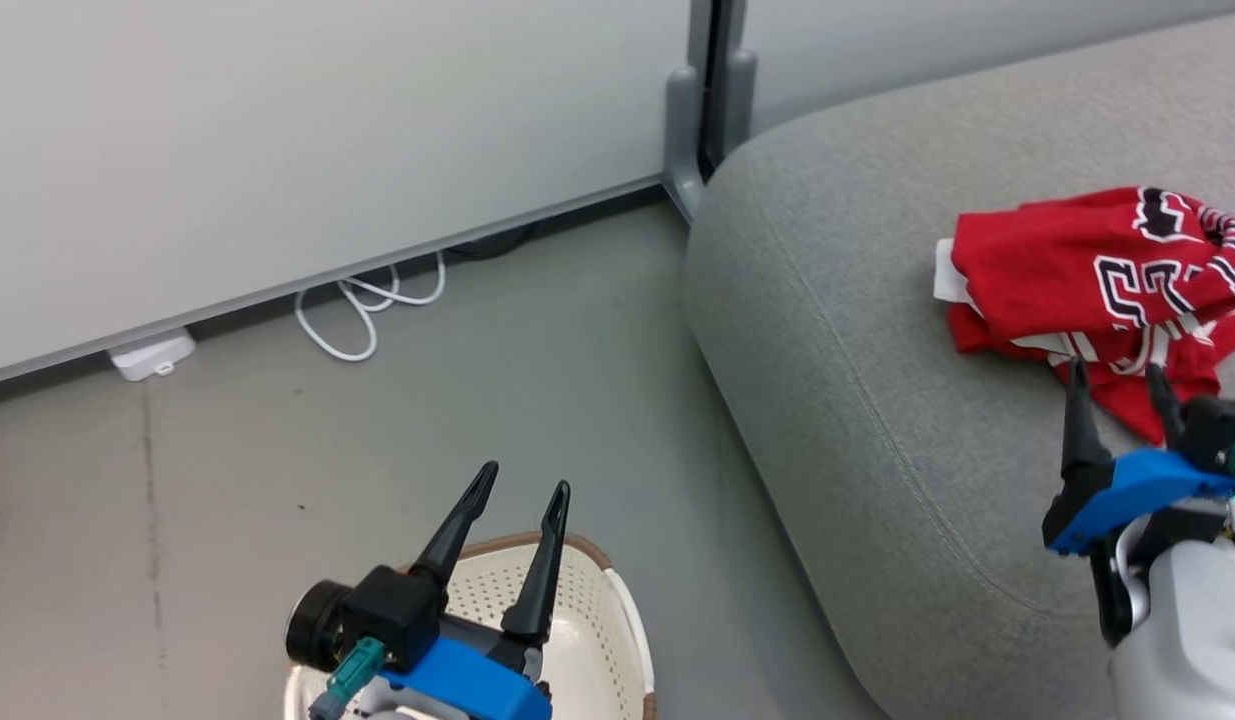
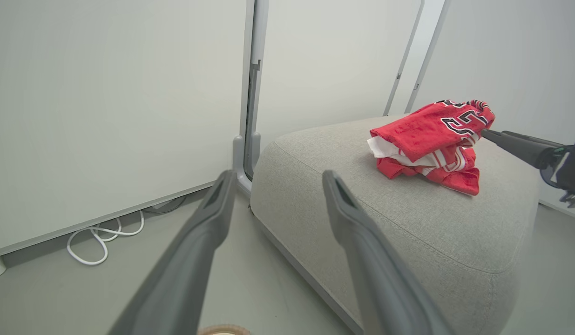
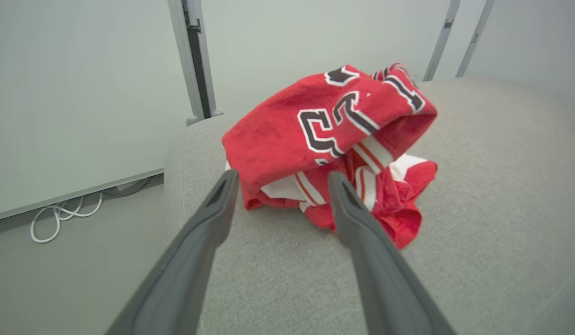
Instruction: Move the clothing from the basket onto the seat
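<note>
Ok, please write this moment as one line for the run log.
clothing: piled on seat | basket: on floor | left gripper: open, over basket | right gripper: open, close to clothing

Red clothing [image 1: 1087, 275] — crumpled, on grey seat [image 1: 857, 400]

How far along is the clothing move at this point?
Done: red clothing lies bunched on the seat. In hand: nothing; right gripper open at its edge, left gripper open above the basket. Left: the basket's visible part looks empty; the rest is hidden.
</note>
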Robot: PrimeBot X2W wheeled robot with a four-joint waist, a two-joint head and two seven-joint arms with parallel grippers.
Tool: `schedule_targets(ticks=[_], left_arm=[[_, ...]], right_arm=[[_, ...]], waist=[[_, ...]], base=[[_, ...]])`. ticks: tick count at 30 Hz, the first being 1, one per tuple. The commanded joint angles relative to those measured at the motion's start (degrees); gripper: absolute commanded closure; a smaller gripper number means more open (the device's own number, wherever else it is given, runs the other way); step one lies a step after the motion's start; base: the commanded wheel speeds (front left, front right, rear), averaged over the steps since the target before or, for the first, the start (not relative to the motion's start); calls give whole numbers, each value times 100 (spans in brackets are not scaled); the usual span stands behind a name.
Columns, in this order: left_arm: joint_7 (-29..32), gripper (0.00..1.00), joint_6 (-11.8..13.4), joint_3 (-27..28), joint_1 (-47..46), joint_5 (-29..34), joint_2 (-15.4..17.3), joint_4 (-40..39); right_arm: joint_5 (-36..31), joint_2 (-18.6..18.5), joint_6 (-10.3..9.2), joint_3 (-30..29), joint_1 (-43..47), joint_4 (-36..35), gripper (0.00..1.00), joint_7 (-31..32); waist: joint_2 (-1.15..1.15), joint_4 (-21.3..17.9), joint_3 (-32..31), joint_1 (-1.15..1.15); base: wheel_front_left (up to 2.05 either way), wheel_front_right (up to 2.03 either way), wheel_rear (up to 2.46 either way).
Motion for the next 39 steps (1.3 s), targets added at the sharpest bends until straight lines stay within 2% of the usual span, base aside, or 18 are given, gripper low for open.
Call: schedule_targets(ticks=[1, 12, 20, 28, 39], left_arm=[[-27, 0, -6, 63, 106, -22, -19, 30], [-26, 0, -7, 515, 447, -29, -104, 134], [-27, 0, -7, 845, 528, -5, -102, 273], [-26, 0, -7, 1119, 517, -39, -28, 441], [-27, 0, -7, 1270, 490, 23, 44, 559]], right_arm=[[162, 19, 3, 162, 347, -302, 0, -18], [659, 184, 3, 799, 1925, -2317, 0, 282], [986, 237, 3, 1117, 2674, -3288, 0, 570], [1337, 235, 3, 1368, 3182, -3798, 0, 699], [1537, 236, 3, 1447, 3487, -3913, 0, 712]], waist=[[0, 212, -177, 1], [0, 933, -491, 1], [0, 1366, -620, 1], [0, 1763, -738, 1], [0, 2041, -802, 1]], base=[[0, 0, 0], [0, 0, 0], [0, 0, 0], [0, 0, 0], [0, 0, 0]])
